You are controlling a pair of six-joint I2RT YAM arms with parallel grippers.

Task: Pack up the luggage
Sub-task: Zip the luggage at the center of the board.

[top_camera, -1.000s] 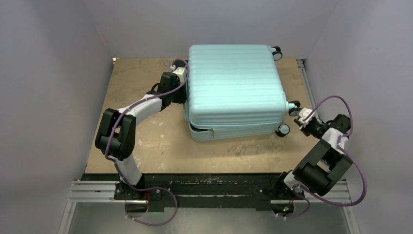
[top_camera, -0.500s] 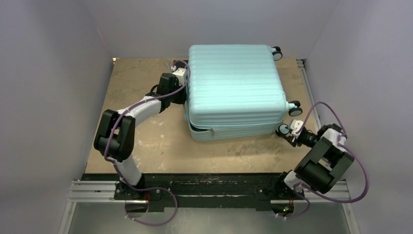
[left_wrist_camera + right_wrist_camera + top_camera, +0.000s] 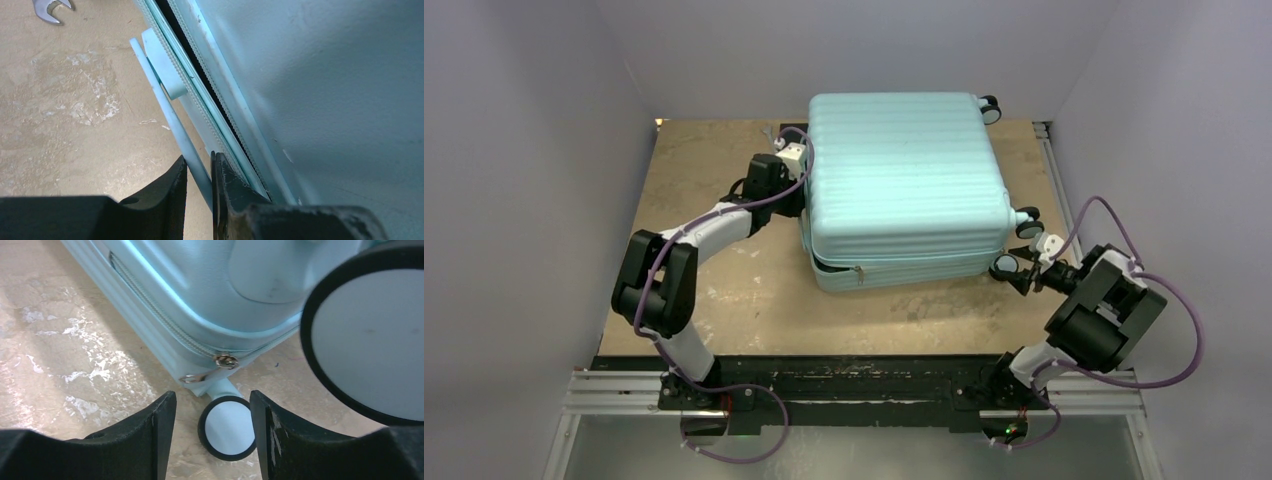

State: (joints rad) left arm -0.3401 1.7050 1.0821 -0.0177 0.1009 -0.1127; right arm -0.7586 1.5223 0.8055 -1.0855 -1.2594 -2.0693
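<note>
Luggage (image 3: 904, 180) lies flat, lid down, at the table's (image 3: 724, 290) far right. It looks bulky, stiff and slick-shelled, so you should grip fittings. Left gripper (image 3: 199, 165) pinches its side handle (image 3: 162, 100); right gripper (image 3: 212, 405) gapes at a corner wheel (image 3: 227, 429), zip pulls (image 3: 225, 360) just beyond.

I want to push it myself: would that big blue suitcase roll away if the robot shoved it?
Probably not: the suitcase lies flat on its shell, so it would likely slide on the table. Its wheel sticks out sideways. The ribbed shell looks stiff, not floppy.
</note>
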